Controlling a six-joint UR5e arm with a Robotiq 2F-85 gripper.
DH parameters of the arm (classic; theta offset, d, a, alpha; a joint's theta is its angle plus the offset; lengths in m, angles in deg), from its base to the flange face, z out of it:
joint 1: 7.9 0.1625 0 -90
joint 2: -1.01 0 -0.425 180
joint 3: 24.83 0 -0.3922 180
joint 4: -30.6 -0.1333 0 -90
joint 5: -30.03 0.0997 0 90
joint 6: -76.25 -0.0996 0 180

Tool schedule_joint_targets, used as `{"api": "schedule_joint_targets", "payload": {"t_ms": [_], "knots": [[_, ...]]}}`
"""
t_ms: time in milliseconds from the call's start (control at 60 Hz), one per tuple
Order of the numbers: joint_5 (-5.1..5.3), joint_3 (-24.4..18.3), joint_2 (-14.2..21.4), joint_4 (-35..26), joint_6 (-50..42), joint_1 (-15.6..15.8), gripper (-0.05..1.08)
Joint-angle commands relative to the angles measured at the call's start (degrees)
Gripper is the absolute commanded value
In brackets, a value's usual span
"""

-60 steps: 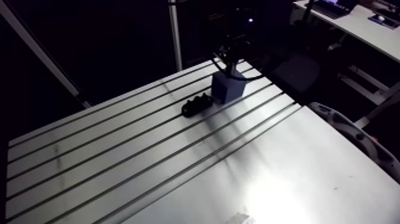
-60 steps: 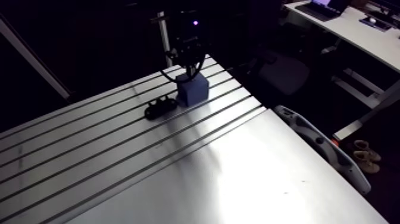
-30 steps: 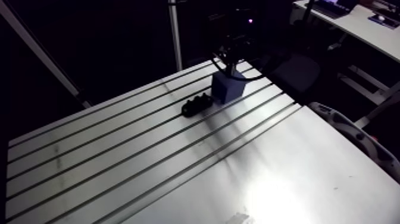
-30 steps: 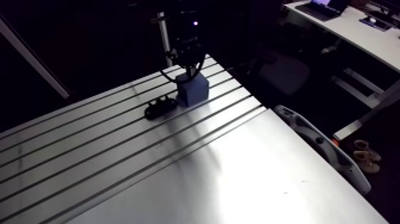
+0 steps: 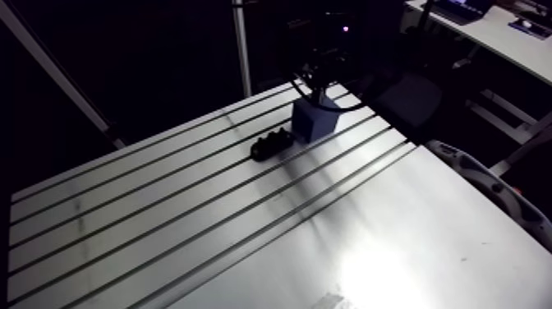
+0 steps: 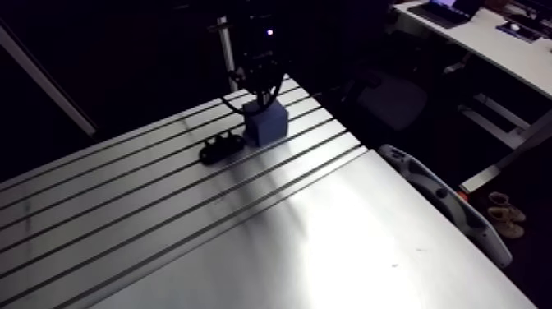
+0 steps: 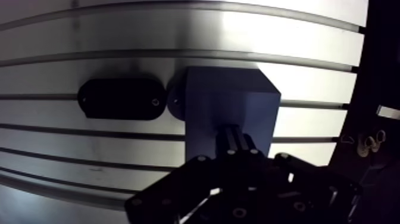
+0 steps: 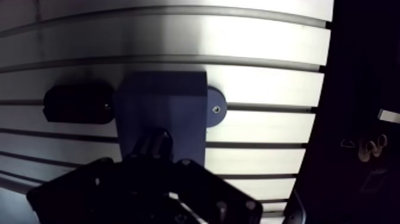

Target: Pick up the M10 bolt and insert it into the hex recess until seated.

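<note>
M10 bolt is showing, if at all, only as a small dark rounded piece (image 8: pixel 156 139) at the tip of the gripper (image 7: pixel 235 140), which is hanging over the top face of the blue block (image 7: pixel 229 98). Its head, thread and finish are looking too dark to read. Which way it is pointing, and how its long axis is lying, cannot be told from either view. Whether the jaws are clamping it or standing narrow on nothing cannot be told either. The block is resting on the slotted table (image 7: pixel 178 30), with a black oval piece (image 7: pixel 122 99) lying just beside it.
</note>
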State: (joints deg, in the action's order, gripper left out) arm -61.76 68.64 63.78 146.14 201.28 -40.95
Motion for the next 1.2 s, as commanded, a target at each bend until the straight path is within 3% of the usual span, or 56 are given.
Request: {"api": "schedule_joint_targets", "payload": {"t_ms": [17,1200], "knots": [[-0.01,0.0,0.02,0.0,0.0,0.0,1.08],[-0.01,-0.26,0.35,0.0,0.79,-0.18,1.08]]}}
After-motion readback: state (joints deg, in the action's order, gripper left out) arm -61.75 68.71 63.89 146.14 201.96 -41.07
